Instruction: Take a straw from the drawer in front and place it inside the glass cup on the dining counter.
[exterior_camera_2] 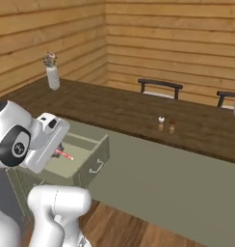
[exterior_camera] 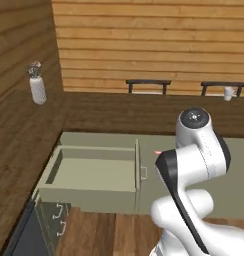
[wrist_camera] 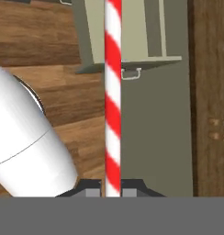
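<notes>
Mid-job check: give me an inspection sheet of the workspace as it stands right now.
Surface: dining counter, dark wood planks, pale green base.
Job's things: straw, red-white striped, held clear of the open drawer; glass cup far along the counter.
Clutter: vase with flowers; two small shakers.
End effector: end effector shut on the straw.
Cables: nothing seen.
Surroundings: log walls, two dark chairs behind the counter, wood floor.
</notes>
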You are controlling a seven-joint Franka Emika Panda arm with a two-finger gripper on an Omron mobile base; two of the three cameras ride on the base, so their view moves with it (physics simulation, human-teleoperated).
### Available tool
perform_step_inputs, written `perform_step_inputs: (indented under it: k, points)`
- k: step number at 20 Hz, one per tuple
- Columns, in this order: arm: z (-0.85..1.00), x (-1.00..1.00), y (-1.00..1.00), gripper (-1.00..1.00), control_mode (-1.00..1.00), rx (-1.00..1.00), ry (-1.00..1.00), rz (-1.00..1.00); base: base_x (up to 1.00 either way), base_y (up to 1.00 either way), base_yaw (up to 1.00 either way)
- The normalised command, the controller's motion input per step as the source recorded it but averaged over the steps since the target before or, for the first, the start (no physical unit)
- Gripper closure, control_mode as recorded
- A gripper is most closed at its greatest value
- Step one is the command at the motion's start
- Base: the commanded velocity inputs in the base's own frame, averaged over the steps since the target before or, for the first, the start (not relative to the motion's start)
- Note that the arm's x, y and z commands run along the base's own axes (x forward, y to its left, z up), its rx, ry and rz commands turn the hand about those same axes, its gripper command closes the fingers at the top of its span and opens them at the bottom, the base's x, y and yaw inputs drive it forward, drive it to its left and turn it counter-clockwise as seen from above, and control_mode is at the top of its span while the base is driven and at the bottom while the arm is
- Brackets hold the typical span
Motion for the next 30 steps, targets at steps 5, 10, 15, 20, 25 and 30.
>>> perform_step_inputs:
  k: [5, 10, 15, 20, 25, 30]
  points:
    - [0.00, 0.00, 0.00, 1.00, 1.00, 0.00, 0.00, 0.00, 0.28, -1.00, -0.20]
    - [0.00, 0.00, 0.00, 1.00, 1.00, 0.00, 0.00, 0.00, 0.56, -1.00, -0.20]
    - [0.00, 0.00, 0.00, 1.00, 1.00, 0.00, 0.00, 0.00, 0.33, -1.00, -0.13]
    - [0.00, 0.00, 0.00, 1.00, 1.00, 0.00, 0.00, 0.00, 0.00, -1.00, -0.06]
    - [0.00, 0.00, 0.00, 1.00, 1.00, 0.00, 0.00, 0.00, 0.22, -1.00, -0.05]
    - [0.00, 0.00, 0.00, 1.00, 1.00, 0.00, 0.00, 0.00, 0.28, -1.00, 0.00]
